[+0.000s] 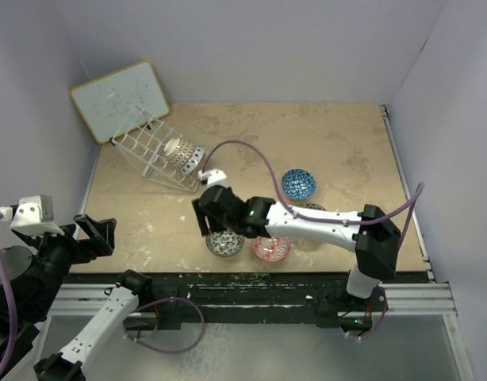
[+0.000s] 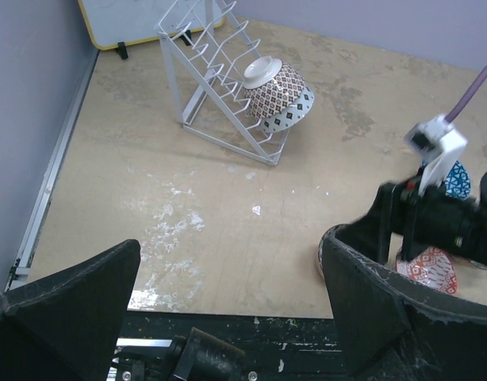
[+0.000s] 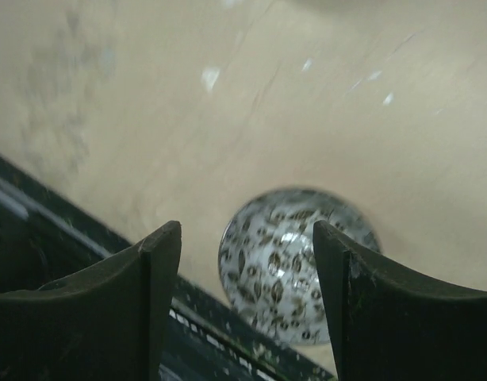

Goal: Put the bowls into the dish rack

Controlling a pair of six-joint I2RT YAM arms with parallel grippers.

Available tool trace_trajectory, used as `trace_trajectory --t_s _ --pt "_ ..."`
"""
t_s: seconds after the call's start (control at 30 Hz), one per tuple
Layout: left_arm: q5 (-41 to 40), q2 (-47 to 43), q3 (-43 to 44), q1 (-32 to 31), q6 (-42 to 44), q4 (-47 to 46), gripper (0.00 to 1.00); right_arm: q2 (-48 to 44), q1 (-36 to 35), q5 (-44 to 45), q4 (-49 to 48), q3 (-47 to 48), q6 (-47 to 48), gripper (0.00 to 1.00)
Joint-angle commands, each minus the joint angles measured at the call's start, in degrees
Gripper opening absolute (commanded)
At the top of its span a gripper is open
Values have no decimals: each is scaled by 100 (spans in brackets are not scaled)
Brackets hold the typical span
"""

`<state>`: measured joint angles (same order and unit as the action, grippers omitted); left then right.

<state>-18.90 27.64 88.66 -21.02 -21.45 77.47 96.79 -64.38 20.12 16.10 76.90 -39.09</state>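
The left gripper [image 1: 99,236] hangs at the near left, jaws apart and empty. The dish rack [image 1: 148,147] holds two nested bowls [image 1: 184,156]. The right gripper [image 3: 245,234], jaws spread, hovers over a grey bowl [image 1: 224,244] beside a red bowl [image 1: 271,248]; a blue bowl [image 1: 297,184] sits behind.

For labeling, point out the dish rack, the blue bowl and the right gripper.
dish rack [image 1: 145,144], top view, wire grid.
blue bowl [image 1: 297,184], top view, patterned inside.
right gripper [image 3: 245,232], right wrist view, midway between fingertips.
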Motion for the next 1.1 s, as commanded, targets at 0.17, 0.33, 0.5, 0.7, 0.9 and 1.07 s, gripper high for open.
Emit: trace_trajectory --t_s 0.17,0.33,0.5,0.7,0.9,1.07 --pt "-96 20 30 25 -105 -77 99 432 -911 -44 818 227 779 64" --pt "-119 -64 12 25 -165 -28 99 885 -1045 239 1065 504 659 62" --pt "-138 -57 -2 23 -175 23 99 1093 -1111 369 1176 600 686 61" --pt "-133 -115 -99 19 -182 5 99 1262 -1153 405 1245 601 634 51" --pt "-132 -139 -110 24 -182 16 99 1450 -1262 651 1473 715 588 39" --pt "-115 -146 -126 23 -184 25 99 1560 -1281 697 1511 747 601 39"
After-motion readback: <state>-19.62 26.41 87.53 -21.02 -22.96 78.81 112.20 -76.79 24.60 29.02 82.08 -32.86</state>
